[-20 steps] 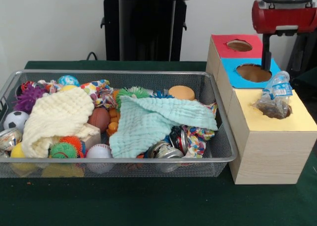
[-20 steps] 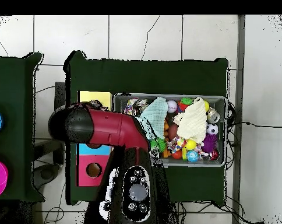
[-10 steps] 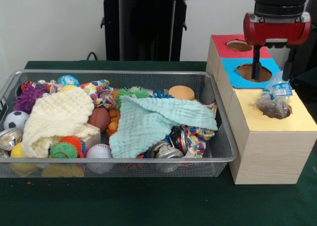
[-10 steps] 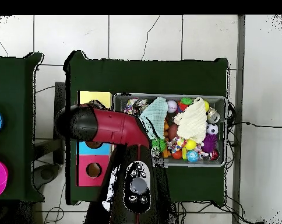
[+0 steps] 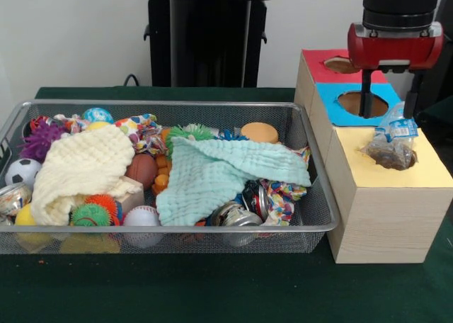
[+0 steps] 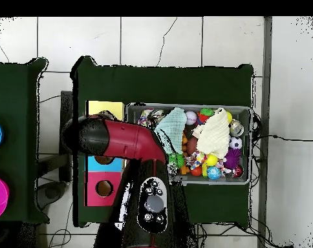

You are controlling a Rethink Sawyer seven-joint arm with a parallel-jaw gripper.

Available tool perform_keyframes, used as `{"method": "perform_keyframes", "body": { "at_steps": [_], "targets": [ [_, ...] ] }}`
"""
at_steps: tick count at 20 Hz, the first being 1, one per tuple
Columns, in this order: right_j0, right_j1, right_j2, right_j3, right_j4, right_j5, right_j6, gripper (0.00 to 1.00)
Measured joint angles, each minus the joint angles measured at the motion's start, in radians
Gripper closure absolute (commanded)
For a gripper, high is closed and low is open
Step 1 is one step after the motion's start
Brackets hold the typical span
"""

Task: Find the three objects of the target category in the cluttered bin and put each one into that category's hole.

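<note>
Now pincer [image 5: 388,103] open, empty, above blue-yellow box edge, near bottle.

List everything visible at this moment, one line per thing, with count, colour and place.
bin: 1, silver wire mesh, on the green table, left of the boxes
cream cloth: 1, pale yellow, bin's left half
mint cloth: 1, pale green, bin's right half
baseball: 1, white, bin's front
soccer ball: 1, black and white, bin's left end
spiky ball: 1, purple, bin's far left corner
boxes: 3 in a row, tops red, blue and yellow, each with a hole
plastic bottle: 1, clear and crumpled, sticking out of the yellow hole
pincer: 1, black under a red wrist, open, above the blue-yellow box edge, near the bottle
</note>
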Motion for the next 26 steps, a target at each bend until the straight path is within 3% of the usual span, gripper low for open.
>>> {"method": "perform_keyframes", "body": {
  "at_steps": [26],
  "targets": [
    [0.006, 0.031, 0.004, 0.0, 0.033, -0.029, 0.0, 0.0]
  ]
}}
